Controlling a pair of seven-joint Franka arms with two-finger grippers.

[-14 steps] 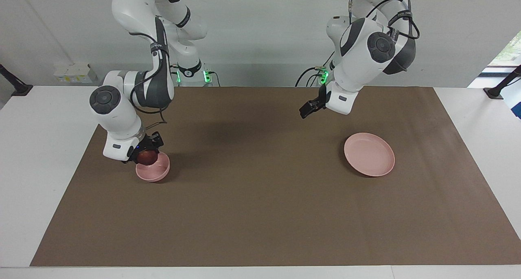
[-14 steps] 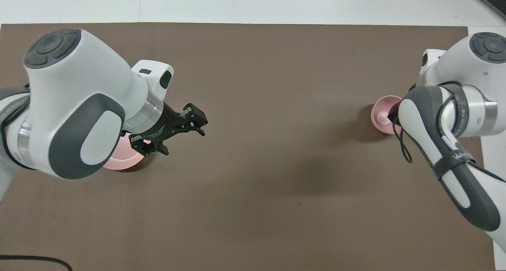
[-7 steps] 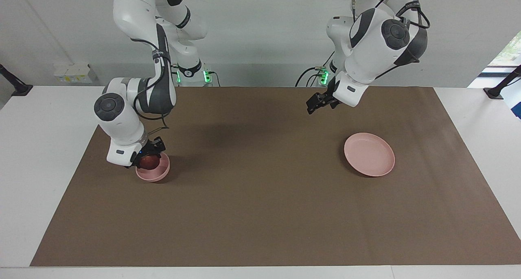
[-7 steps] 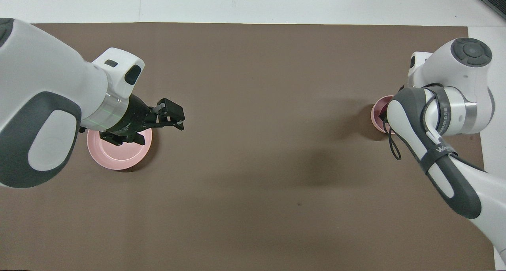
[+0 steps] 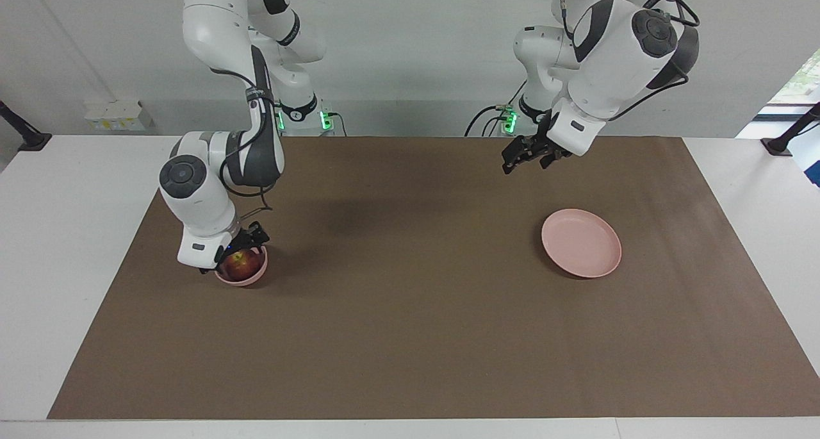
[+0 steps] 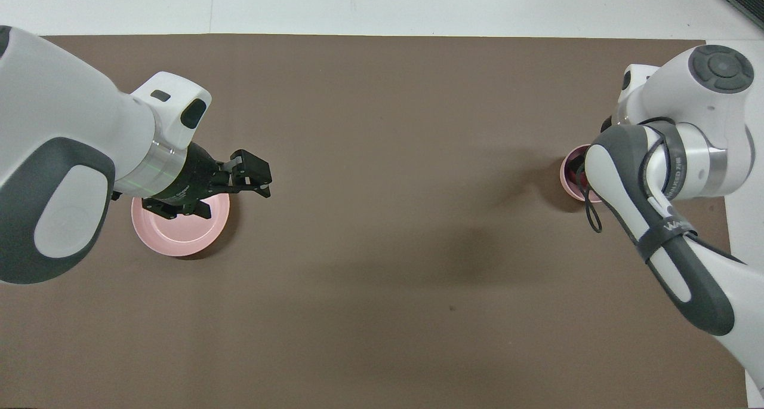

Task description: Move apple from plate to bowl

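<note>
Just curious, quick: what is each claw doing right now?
Right claw: at the apple in the bowl; open, not gripping it.
Left claw: open, empty.

In the overhead view the right arm covered most of the bowl, leaving its left part in view with some of the apple inside, and hid most of the right gripper. The left gripper overlapped part of the plate. Both arms ran off that view's edges.
</note>
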